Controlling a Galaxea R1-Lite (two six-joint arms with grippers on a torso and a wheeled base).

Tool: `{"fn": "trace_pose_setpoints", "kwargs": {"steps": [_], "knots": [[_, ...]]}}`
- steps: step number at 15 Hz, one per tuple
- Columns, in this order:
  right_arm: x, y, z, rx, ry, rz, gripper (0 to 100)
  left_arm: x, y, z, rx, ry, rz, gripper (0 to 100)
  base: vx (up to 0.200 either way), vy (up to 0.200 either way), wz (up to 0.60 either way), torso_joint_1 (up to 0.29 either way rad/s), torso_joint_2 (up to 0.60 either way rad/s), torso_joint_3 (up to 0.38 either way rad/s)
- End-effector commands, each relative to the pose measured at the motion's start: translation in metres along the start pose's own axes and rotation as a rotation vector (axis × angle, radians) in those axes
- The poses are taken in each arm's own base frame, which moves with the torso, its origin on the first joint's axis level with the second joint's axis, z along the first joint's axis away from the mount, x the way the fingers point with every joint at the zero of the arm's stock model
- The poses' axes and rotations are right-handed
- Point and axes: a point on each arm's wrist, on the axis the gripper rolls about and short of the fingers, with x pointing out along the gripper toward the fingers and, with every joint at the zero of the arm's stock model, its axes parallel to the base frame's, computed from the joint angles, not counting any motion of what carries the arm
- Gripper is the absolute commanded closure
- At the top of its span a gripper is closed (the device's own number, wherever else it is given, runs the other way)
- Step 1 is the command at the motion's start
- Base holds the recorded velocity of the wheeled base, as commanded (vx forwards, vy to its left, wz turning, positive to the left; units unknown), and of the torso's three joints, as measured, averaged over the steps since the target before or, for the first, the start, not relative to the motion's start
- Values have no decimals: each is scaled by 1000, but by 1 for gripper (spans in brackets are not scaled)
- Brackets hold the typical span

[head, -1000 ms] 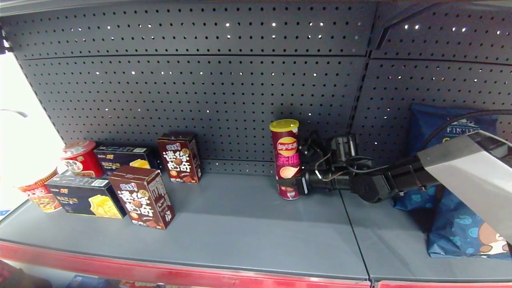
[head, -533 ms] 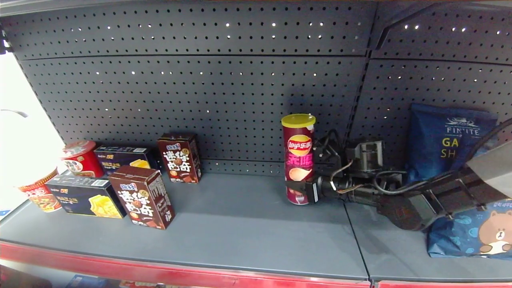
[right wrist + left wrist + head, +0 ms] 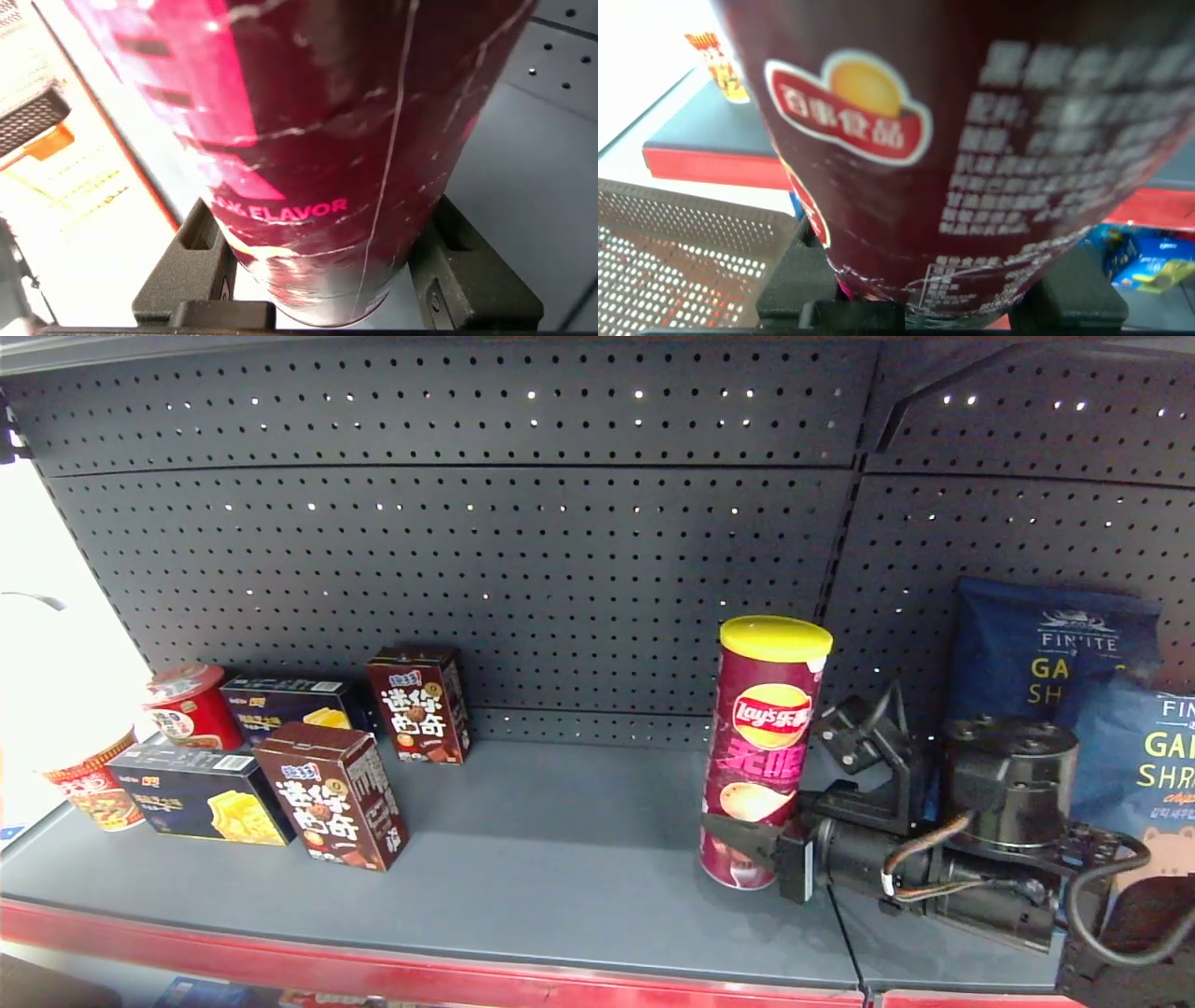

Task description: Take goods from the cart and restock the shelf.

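Head view: right tool [image 3: 747, 835] is clamped low on an upright chips can [image 3: 767, 728] near the shelf [image 3: 560, 859] front, seemingly not yet released. Left wrist view: left tool [image 3: 934, 299] grips a second can [image 3: 971, 140] beside the cart [image 3: 673, 252] mesh, likely the next to shelve. Right wrist view: fingers [image 3: 187, 271] flank the chips can.

Maroon chip can [image 3: 761, 756], yellow lid [image 3: 775, 637]; blue bags [image 3: 1046, 644].
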Motion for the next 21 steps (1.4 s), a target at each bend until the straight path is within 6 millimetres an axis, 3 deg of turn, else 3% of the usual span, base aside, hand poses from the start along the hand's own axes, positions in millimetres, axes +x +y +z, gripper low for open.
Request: {"fn": "trace_pose_setpoints", "kwargs": {"steps": [1, 5, 11, 21], "knots": [[-21, 6, -12, -3, -8, 8, 100, -8, 2, 3, -8, -44, 1, 100, 0, 0, 0, 0, 0, 0], [-24, 4, -32, 1, 5, 5, 100, -12, 3, 7, -13, -65, 9, 100, 0, 0, 0, 0, 0, 0], [2, -1, -53, -4, 15, 8, 100, -13, 3, 7, -15, -74, 10, 100, 0, 0, 0, 0, 0, 0], [15, 5, -66, -18, 21, 24, 100, -16, 3, 4, -18, -86, 12, 100, 0, 0, 0, 0, 0, 0]]}}
